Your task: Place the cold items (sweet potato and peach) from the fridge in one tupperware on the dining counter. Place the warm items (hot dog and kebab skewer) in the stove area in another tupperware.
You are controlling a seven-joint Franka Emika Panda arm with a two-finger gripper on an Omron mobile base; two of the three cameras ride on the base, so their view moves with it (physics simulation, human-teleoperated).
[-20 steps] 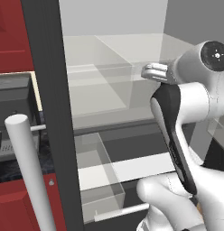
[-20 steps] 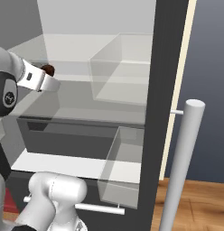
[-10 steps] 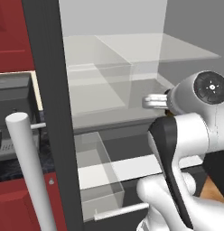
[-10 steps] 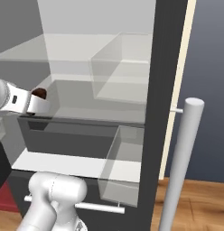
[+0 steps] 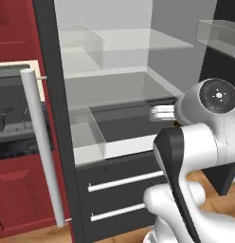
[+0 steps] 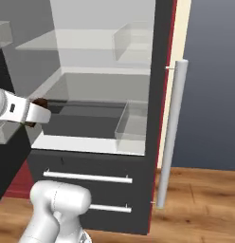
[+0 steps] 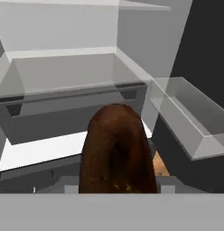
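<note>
- The sweet potato (image 7: 116, 151), a dark brown lumpy oblong, stands up large in the hand view, rising from the bottom where the finger tips sit.
- In the right base view its dark end (image 6: 40, 102) shows just past the white hand, in front of the open fridge (image 6: 157, 71).
- The gripper (image 6: 36, 113) is closed partway onto the sweet potato and holds it off any shelf, in the air before the fridge's lower part.
- In the left base view the gripper's (image 5: 162, 113) pale end points toward the fridge interior, level with the dark drawer (image 5: 129, 121).
- Behind the sweet potato in the hand view lie a clear glass shelf (image 7: 64, 67) and the dark drawer front under it.
- A clear door bin (image 7: 190, 117) sits to the right in the hand view, on the open door.
- A long grey door handle (image 6: 172, 133) stands upright at the right of the fridge in the right base view.
- Red cabinets (image 5: 15, 28) flank the fridge in the left base view.
</note>
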